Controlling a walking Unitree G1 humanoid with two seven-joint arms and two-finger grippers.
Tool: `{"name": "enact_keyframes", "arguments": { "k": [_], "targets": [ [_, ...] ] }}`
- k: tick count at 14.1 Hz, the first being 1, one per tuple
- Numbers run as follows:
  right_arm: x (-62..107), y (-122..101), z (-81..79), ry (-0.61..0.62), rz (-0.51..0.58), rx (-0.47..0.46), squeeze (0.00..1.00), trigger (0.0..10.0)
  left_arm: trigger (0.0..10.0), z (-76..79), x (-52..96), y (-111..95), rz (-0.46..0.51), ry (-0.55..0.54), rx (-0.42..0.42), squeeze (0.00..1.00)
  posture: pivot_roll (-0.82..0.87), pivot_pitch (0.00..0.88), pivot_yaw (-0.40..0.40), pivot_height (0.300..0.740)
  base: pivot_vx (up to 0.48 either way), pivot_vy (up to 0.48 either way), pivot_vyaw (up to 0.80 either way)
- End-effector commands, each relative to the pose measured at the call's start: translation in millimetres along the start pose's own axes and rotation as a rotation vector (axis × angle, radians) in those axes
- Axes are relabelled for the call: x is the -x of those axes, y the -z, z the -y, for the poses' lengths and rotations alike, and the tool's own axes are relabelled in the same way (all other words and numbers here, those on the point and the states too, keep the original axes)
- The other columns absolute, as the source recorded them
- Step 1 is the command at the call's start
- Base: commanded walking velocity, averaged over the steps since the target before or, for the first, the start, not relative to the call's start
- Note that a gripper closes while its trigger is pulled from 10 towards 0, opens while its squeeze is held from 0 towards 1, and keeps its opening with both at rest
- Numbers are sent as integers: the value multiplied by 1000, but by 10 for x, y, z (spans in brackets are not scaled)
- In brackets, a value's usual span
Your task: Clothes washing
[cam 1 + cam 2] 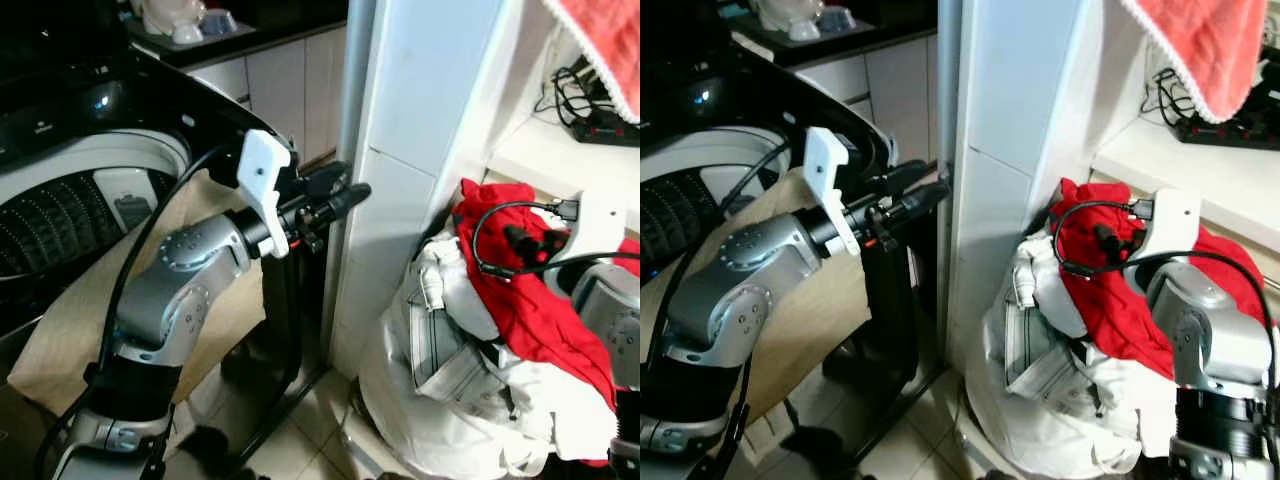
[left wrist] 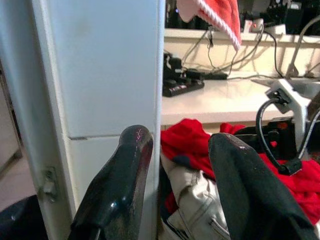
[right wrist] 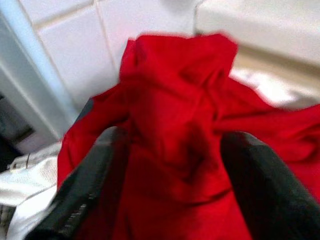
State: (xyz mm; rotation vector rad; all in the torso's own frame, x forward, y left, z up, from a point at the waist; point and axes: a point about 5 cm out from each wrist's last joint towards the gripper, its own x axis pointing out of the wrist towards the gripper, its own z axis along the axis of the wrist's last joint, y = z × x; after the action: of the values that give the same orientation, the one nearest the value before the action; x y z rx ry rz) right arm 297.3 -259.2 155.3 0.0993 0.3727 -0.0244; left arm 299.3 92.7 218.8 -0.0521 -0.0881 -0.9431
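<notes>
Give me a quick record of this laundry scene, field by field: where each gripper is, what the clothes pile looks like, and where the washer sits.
left gripper: raised, fingers open, empty, reaching toward the white pillar
right gripper: fingers open, set around a fold of the red garment, not yet closed
clothes pile: red garment on top of white clothes, heaped in a white bag right of the pillar
washing machine: on the robot's left, lid open, drum visible
overhead: red towel hanging above the counter
</notes>
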Motion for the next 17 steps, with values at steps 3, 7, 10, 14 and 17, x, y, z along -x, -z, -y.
{"name": "enact_keyframes", "arguments": {
  "k": [3, 7, 10, 14, 17],
  "targets": [
    [-247, 162, -11, -93, -146, 75, 0, 10000, 10000, 135, 95, 65, -95, 86, -8, 0, -83, 0, -1, 740, 0, 0, 0],
    [-279, 296, 53, -85, -254, 92, 0, 3922, 10000, 229, 228, 190, -169, 140, 8, 0, -74, 0, -10, 740, 0, 0, 0],
    [-304, 279, 91, -80, -246, 81, 0, 0, 10000, 246, 238, 198, -184, 148, 9, 0, -75, 0, -7, 740, 0, 0, 0],
    [-301, 257, 111, -82, -236, 65, 0, 0, 10000, 246, 237, 185, -190, 161, 2, 0, -79, 0, -1, 740, 0, 0, 0],
    [-299, 261, 115, -88, -231, 54, 0, 0, 10000, 247, 242, 188, -196, 163, 0, 0, -79, 0, 2, 740, 0, 0, 0]
  ]
}}
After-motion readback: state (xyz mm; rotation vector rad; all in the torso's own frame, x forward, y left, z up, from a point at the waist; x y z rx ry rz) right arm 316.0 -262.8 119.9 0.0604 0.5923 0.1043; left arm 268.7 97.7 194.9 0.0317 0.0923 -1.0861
